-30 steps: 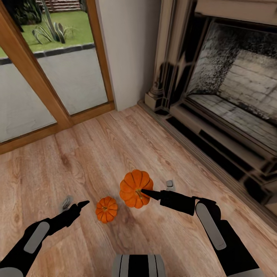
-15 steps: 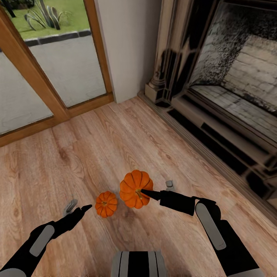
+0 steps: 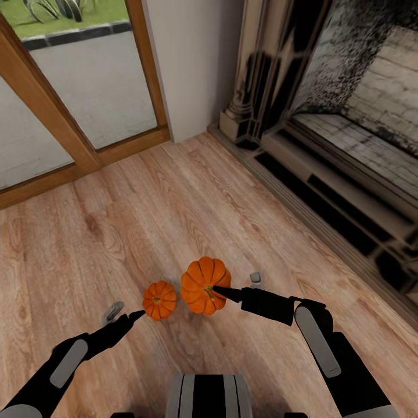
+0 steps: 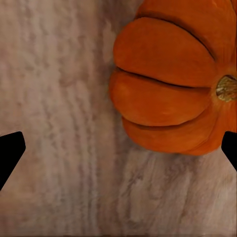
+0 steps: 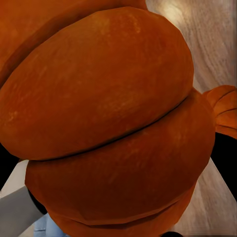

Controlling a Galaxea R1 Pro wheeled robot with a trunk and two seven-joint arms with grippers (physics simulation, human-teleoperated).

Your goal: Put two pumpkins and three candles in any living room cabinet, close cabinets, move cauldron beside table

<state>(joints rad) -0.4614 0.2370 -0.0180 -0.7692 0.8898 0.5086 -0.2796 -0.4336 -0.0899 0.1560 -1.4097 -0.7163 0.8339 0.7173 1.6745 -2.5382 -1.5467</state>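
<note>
Still clamping the big pumpkin [image 3: 205, 285] in our right gripper [image 3: 216, 290], we are easing our spread left gripper [image 3: 137, 315] onto the small pumpkin [image 3: 159, 299], needing only to straddle it and pinch.

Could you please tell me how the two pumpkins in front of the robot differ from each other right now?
The right pumpkin looks bigger than the left pumpkin in the head view. The right pumpkin is held in the right pincer; the left pumpkin sits free on the floor, the open left pincer beside it. Both are orange, ribbed and squat.
</note>
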